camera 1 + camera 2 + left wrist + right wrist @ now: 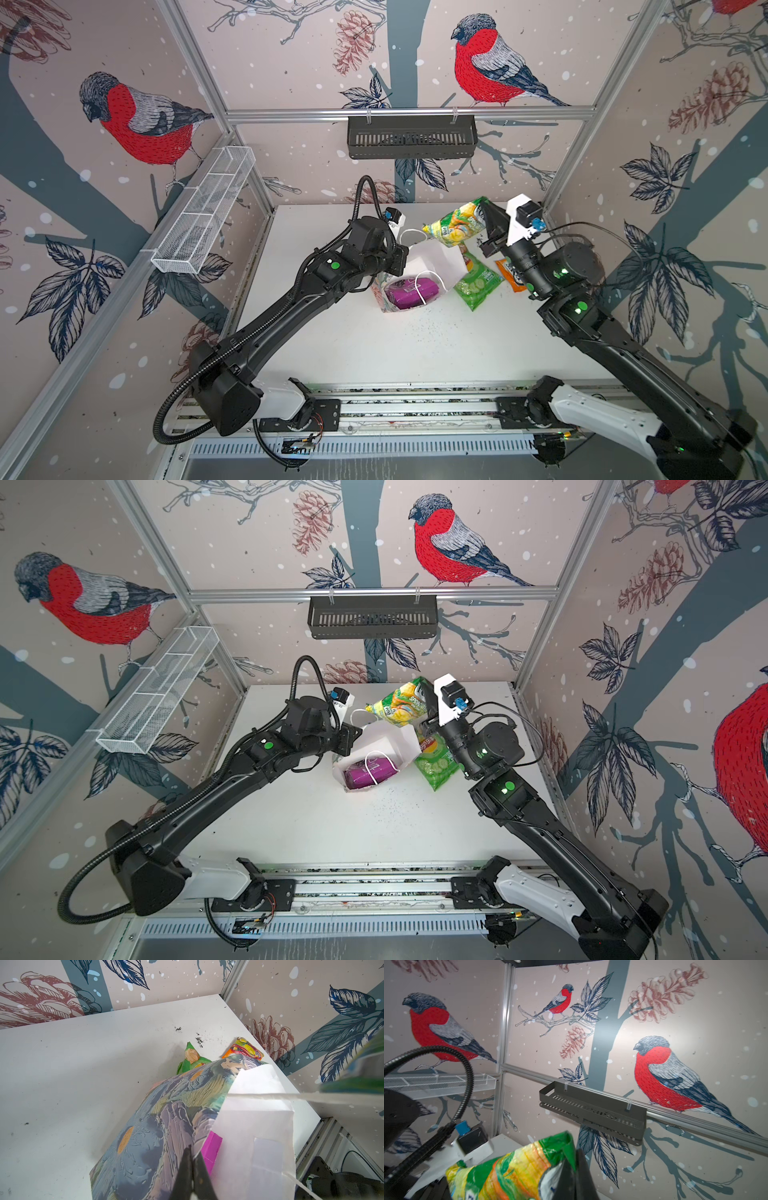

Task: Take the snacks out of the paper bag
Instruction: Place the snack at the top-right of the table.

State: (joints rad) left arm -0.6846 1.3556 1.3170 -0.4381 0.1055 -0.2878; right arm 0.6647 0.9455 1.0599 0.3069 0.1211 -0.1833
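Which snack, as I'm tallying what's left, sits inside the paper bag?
The purple packet, alone inside the paper bag; the orange, green and yellow-green packets are out.

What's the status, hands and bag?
Left hand shut on paper bag. Right hand shut on yellow-green packet, raised. Purple packet in bag, cord handle across it. Green packet, orange packet on table.

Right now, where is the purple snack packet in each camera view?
In a top view: purple packet inside the paper bag, mid-table.
In a top view: same place.
Left wrist: a magenta strip at the bag's mouth.
Right wrist: not in it.
Shared landmark: the paper bag.
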